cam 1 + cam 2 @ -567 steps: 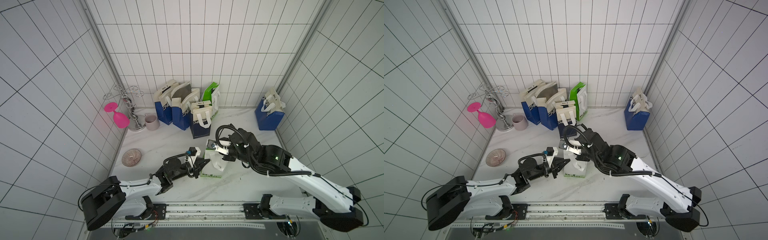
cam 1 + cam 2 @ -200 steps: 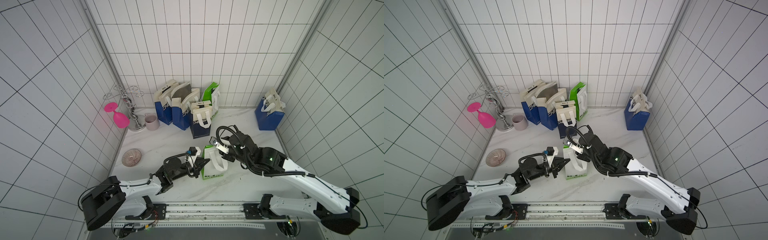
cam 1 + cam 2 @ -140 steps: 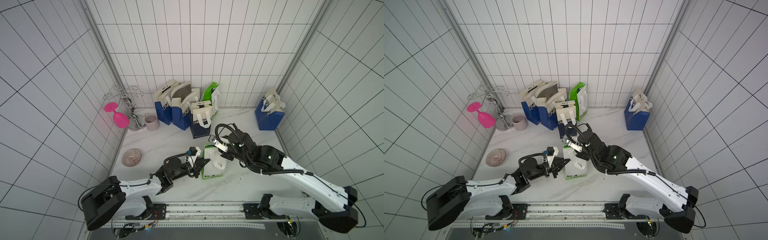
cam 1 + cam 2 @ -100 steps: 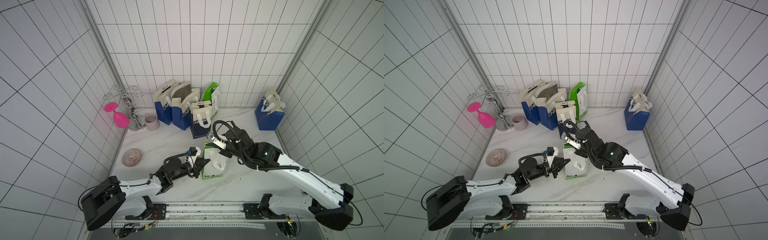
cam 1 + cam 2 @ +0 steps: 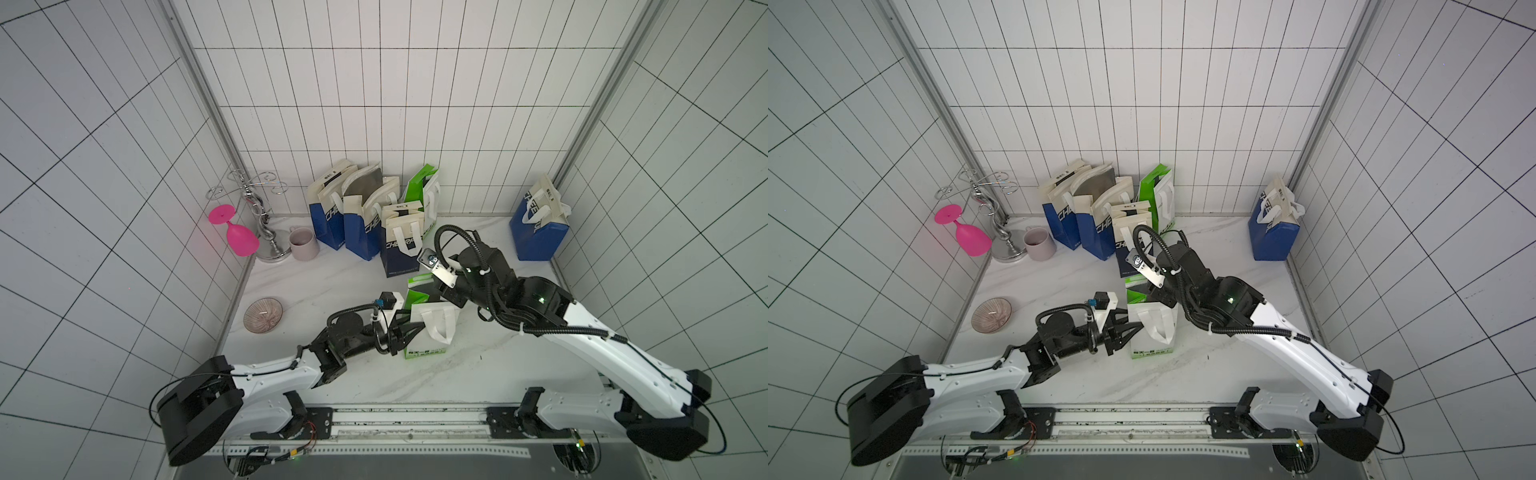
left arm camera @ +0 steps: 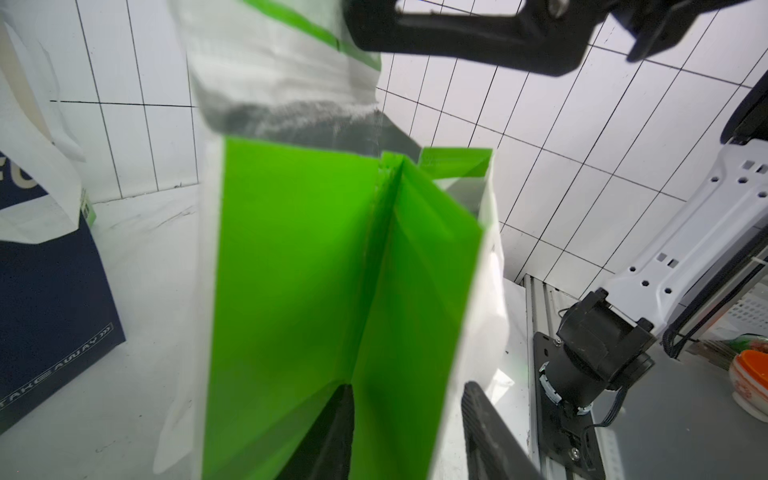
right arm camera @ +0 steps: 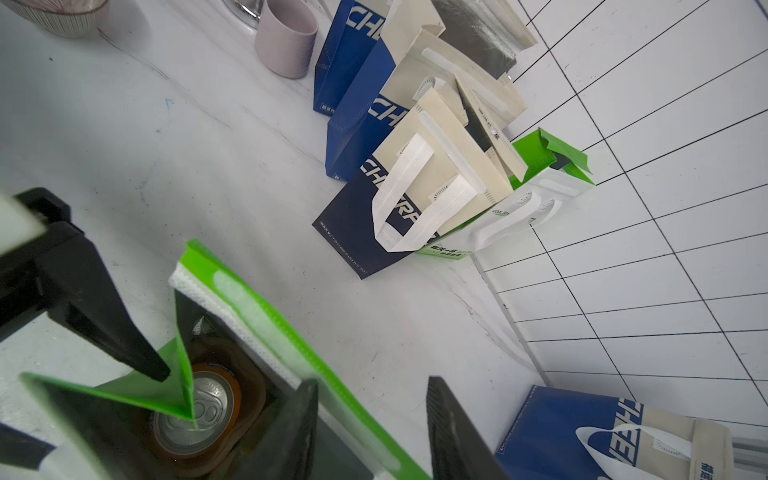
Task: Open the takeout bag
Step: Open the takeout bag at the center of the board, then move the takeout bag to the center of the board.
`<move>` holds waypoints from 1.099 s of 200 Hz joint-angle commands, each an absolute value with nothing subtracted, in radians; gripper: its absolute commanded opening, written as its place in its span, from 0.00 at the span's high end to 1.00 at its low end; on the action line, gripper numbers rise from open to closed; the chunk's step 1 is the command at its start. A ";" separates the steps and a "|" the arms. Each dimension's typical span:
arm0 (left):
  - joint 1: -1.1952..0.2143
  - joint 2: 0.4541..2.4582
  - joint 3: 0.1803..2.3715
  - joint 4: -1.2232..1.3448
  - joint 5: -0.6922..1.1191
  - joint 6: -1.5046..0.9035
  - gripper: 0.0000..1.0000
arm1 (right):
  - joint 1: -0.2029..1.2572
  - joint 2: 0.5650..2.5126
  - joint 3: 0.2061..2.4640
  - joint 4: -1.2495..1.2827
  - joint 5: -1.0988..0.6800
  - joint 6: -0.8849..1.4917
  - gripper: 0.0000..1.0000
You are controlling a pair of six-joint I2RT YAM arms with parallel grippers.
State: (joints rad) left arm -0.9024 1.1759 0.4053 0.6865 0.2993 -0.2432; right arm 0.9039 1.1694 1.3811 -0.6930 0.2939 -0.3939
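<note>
green-and-white non-woven takeout bag (image 5: pixel 430 334) stands upright on the white marble desk (image 5: pixel 478 374), centre of frame in both top views, white handle face toward the bottom edge. Mouth's long axis runs frame-left to frame-right.

left end effector (image 5: pixel 409 328) sits on that axis at the bag's frame-left end. In the wrist view its fingers (image 6: pixel 338 419) are spread, straddling half of the folded green gusset, not clamped.

right end effector (image 7: pixel 370 386) hangs over the mouth from upper right, also spread, one finger inside the far wall's rim and one outside. silver can (image 7: pixel 195 409) shows inside.

Mouth looks partly open. My guess: the next pull goes across the axis, far wall toward frame-top. The right one is nearer that wall.
</note>
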 commanded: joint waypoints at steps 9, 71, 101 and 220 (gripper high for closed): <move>-0.905 1.162 0.517 0.540 0.332 -0.251 0.54 | 0.897 1.025 1.418 -0.694 0.221 -0.293 0.55; -0.905 1.130 0.564 0.481 0.348 -0.240 0.85 | 0.897 0.800 1.313 -0.697 0.182 -0.222 0.55; -0.905 1.125 0.611 0.406 0.298 -0.244 1.00 | 0.897 0.752 1.288 -0.722 0.205 -0.224 0.56; -0.854 0.945 0.731 0.184 -0.501 0.057 1.00 | 0.897 0.684 1.199 -0.725 0.240 -0.220 0.56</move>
